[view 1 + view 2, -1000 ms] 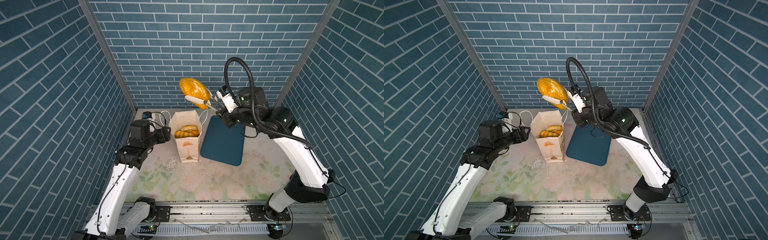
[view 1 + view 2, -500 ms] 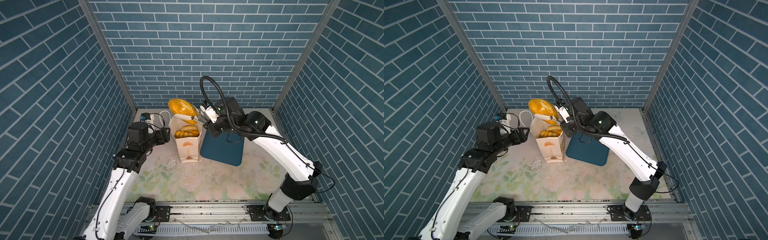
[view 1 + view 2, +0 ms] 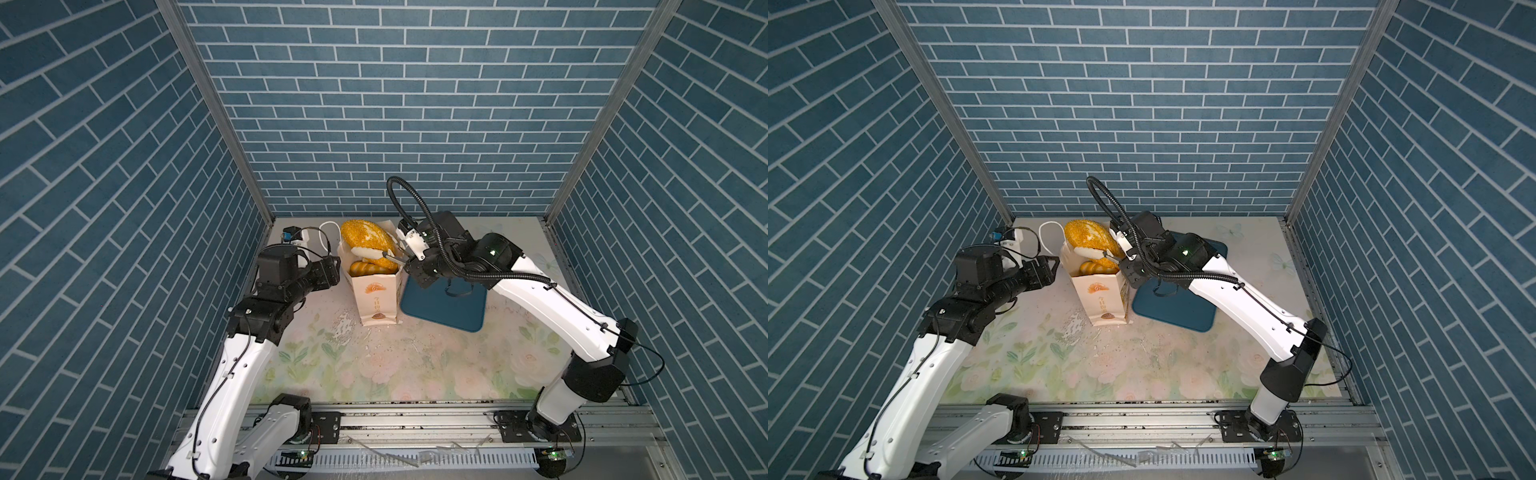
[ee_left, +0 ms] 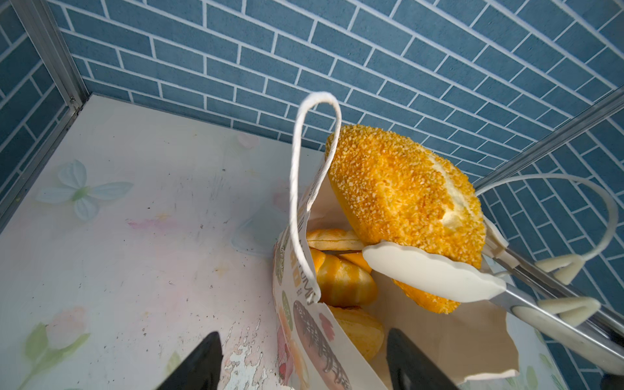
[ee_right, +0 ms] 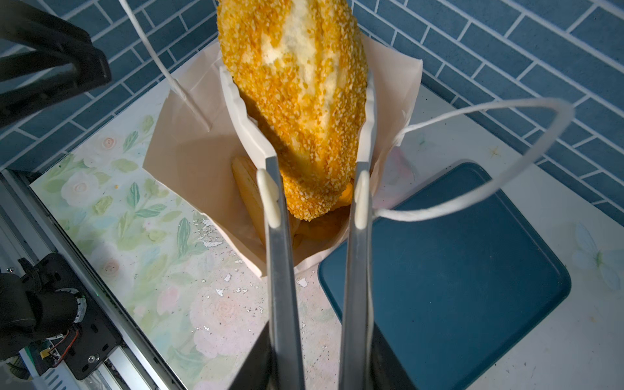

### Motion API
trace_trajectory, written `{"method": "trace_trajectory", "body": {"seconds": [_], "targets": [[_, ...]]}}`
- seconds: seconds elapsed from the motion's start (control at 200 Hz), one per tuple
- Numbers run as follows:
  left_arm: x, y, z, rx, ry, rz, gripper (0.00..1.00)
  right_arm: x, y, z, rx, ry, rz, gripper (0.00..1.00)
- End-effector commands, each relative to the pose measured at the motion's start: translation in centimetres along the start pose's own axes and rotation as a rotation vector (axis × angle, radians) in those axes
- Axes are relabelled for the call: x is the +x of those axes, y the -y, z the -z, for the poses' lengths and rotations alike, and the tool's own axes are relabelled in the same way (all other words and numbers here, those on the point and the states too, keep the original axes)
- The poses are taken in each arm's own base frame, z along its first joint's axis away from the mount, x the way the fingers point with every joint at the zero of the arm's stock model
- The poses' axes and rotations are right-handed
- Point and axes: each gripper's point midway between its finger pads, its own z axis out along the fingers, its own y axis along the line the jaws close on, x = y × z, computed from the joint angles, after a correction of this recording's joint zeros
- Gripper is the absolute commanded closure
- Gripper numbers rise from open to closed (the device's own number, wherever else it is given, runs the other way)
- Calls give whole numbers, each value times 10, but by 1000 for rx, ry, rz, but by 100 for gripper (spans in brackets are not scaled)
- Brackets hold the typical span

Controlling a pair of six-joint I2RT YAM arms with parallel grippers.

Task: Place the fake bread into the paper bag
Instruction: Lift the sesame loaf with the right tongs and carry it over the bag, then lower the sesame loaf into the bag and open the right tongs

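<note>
Tongs (image 5: 280,270) gripped by the right claw (image 3: 417,266) pinch the large oval loaf (image 3: 365,237) end-first over the paper bag (image 3: 376,297) (around the middle of the surface (image 3: 415,365)), probably to slide in lengthwise; left claw (image 3: 332,268) gapes wide beside it, likely steadying.

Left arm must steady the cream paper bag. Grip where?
Probably pinch the cream-white paper bag's left wall at its top rim, coming from the left: that thin upright edge faces the open left gripper, while the crumbed orange oval loaf and white-tipped tongs crowd the right.
</note>
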Motion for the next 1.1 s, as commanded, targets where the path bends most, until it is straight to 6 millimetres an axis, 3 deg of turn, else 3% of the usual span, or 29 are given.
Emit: {"method": "trace_trajectory", "body": {"seconds": [0.0, 0.345, 0.48, 0.655, 1.09], "targets": [[4, -5, -2, -18, -9, -9, 22, -14, -2, 19, -10, 76, -34, 79], [4, -6, -2, -20, -7, -7, 22, -5, 2, 24, 20, 46, -13, 75], [5, -6, -3, -18, -8, -4, 22, -2, 6, 24, 37, 32, -10, 68], [1, -4, -1, -13, 0, -6, 22, -8, 7, 30, 42, 55, -2, 59], [3, -4, 2, -16, 3, -3, 22, -18, 3, 42, 36, 79, 35, 52]]}}
